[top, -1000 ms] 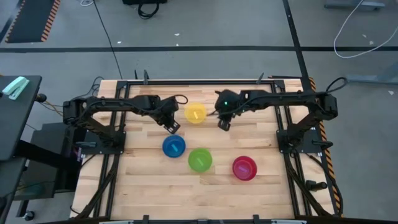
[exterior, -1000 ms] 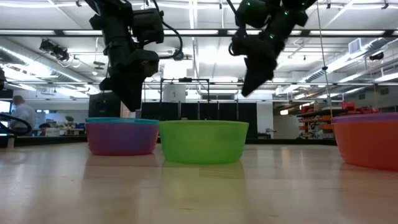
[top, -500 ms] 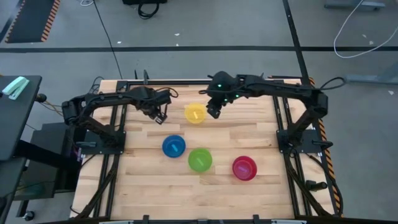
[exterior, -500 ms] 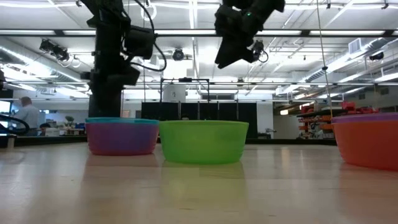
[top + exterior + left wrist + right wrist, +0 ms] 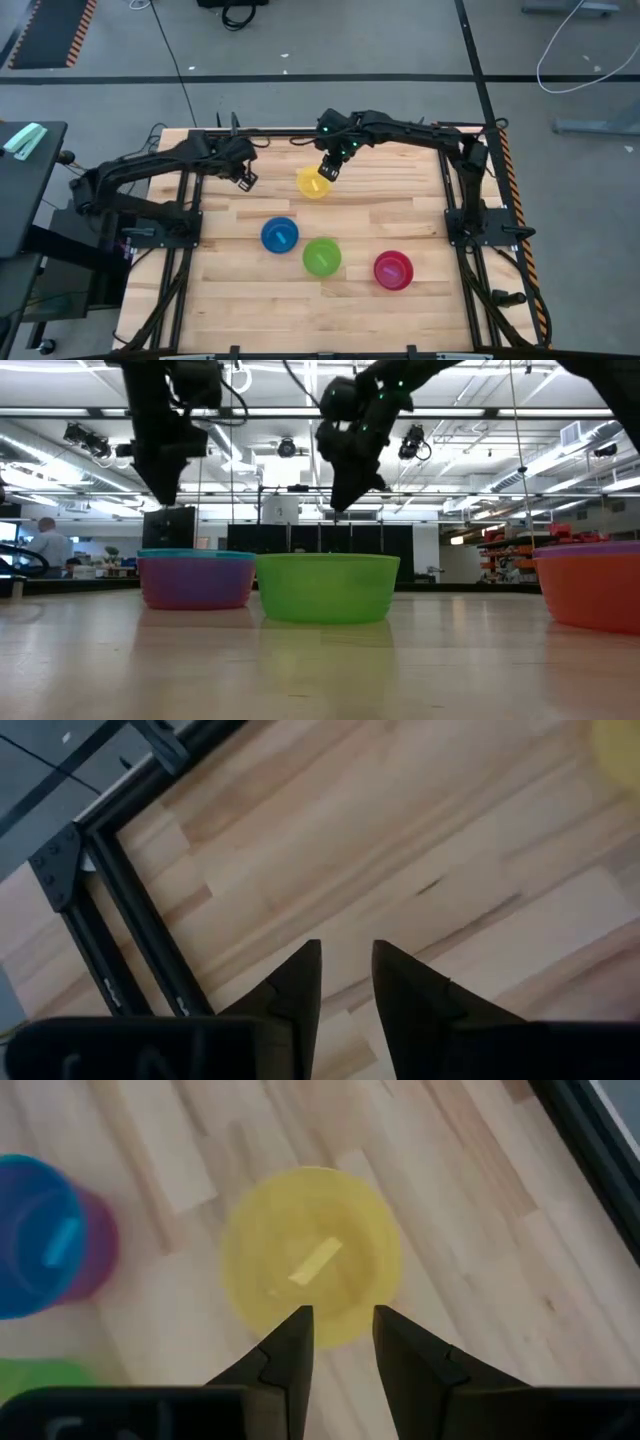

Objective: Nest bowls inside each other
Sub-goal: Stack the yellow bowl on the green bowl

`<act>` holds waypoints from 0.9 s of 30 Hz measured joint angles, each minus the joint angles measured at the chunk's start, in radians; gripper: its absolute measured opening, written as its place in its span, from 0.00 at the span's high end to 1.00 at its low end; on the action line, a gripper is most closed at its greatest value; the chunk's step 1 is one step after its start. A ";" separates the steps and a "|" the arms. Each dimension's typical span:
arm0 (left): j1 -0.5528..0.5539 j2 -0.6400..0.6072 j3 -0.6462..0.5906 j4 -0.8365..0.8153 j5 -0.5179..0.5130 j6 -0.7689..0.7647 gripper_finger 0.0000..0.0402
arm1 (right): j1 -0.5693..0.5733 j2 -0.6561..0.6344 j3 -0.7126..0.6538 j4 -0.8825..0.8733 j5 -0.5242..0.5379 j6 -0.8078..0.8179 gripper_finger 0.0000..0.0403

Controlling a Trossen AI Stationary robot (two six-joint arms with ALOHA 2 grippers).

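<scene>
Yellow bowl (image 5: 313, 183), blue bowl (image 5: 279, 235), green bowl (image 5: 321, 257).

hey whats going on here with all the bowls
A two-armed robot is nesting bowls on a wooden table. The right gripper hovers over the yellow bowl, fingers slightly apart and empty. The left gripper waits near the table's back left, holding nothing. Some nesting is done: the blue bowl sits inside the purple bowl, and the pink bowl appears to sit in the orange bowl. The green bowl stands alone between them.
</scene>
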 joint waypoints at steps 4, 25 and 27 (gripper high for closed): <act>-0.015 -0.081 0.000 -0.002 -0.002 -0.016 0.77 | -0.033 0.040 0.000 -0.005 0.000 -0.019 0.70; -0.079 -0.162 0.000 -0.014 -0.021 -0.049 0.78 | -0.050 0.195 -0.001 0.011 -0.036 -0.038 0.66; -0.079 -0.162 0.000 -0.014 -0.021 -0.050 0.78 | -0.048 0.198 -0.001 0.025 -0.051 -0.038 0.66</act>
